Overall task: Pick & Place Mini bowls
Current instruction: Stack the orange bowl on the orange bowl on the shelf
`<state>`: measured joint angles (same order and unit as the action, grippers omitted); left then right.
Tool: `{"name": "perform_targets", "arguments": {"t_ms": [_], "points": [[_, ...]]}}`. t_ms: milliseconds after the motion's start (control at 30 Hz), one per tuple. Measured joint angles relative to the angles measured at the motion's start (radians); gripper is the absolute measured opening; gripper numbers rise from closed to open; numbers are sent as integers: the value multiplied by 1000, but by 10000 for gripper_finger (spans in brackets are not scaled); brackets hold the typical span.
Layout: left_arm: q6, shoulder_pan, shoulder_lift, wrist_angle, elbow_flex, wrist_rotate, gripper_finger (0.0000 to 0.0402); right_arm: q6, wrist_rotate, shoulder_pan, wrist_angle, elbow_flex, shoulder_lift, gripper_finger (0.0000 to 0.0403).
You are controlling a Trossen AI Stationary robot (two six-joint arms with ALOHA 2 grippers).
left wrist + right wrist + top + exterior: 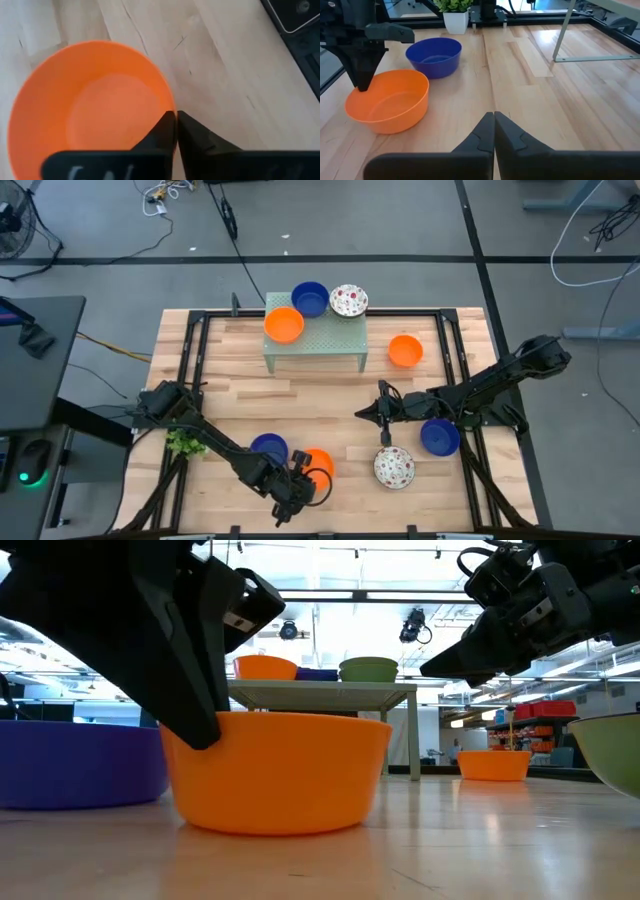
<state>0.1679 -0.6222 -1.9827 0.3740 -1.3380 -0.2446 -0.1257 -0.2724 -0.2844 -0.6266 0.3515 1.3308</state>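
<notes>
Two grippers: one at work near the table's front edge, one idle at mid-table.
Left gripper (175, 131): fingers pinched together on the rim of the orange bowl (95, 105); the low view shows a finger coming down onto the bowl's near wall.
Orange bowl in the grip: sitting flat on the wooden table (330, 395), near the front edge, not lifted.
Neighbour: a dark blue bowl (268, 447) just beside it, and a small green plant (185, 442) further along on the left arm's side.
Right gripper (494, 127): fingers together, holding nothing, hovering over bare wood at mid-table.
Near the right arm: a second blue bowl (440, 436) and a white speckled bowl (394, 467).
Mint-green stand (314, 338): carries an orange bowl, a blue bowl and a speckled bowl on top.
Loose bowl: another orange one (405, 350) on the table beside the stand.
Step in hand: probably the grasp, with the rim pinch just made and the lift not yet begun.
Next move calls for: a straight lift that keeps the pinch firm, since a rim hold lets a shallow bowl swing or slip, and clearance from the blue bowl alongside.
Destination: cannot tell.
</notes>
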Motion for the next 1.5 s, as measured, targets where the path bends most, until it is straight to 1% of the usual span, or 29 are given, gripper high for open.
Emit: {"name": "perform_targets", "arguments": {"t_ms": [33, 133, 233, 367, 500, 600, 667, 800, 867, 933, 1033, 1133, 1233, 1400, 1500], "points": [[-5, 1, 0, 1, 0, -1, 11, 0, 0, 0, 0, 0, 0, 7], [-13, 3, 2, 3, 0, -16, 10, 0, 0, 0, 0, 0, 0, 7], [-40, 4, 34, 33, 1, -43, 7, 0, 0, 0, 0, 0, 0, 7], [-46, 18, 139, 106, 1, -121, 7, 0, 0, 0, 0, 0, 0, 7], [-78, 58, 290, 159, 1, -217, 5, 0, 0, 0, 0, 0, 0, 7], [-141, 129, 404, 189, -9, -243, 5, 3, 0, 0, -3, 0, 0, 7], [-181, 201, 455, 244, -47, -244, 5, 3, 0, 1, -5, 0, 0, 7], [-284, 377, 484, 426, -175, -245, 5, 3, 0, 2, -8, 0, 0, 7], [-336, 464, 481, 511, -235, -239, 5, 3, 0, 2, -7, 0, 0, 7], [-372, 549, 480, 551, -272, -207, 5, 3, 0, 2, -5, 0, 0, 7], [-395, 663, 479, 604, -288, -141, 5, 3, 0, 2, 5, 0, 0, 7], [-394, 755, 478, 648, -289, -84, 5, 10, 0, 2, 11, 0, 0, 6], [-394, 817, 465, 664, -290, -36, 6, 29, 0, 2, 16, 0, 0, 7], [-399, 888, 455, 662, -291, -27, 6, 41, -8, 5, 16, 0, 0, 7], [-391, 928, 438, 678, -289, -4, 6, 41, -20, 10, 16, 0, 0, 7]]}}
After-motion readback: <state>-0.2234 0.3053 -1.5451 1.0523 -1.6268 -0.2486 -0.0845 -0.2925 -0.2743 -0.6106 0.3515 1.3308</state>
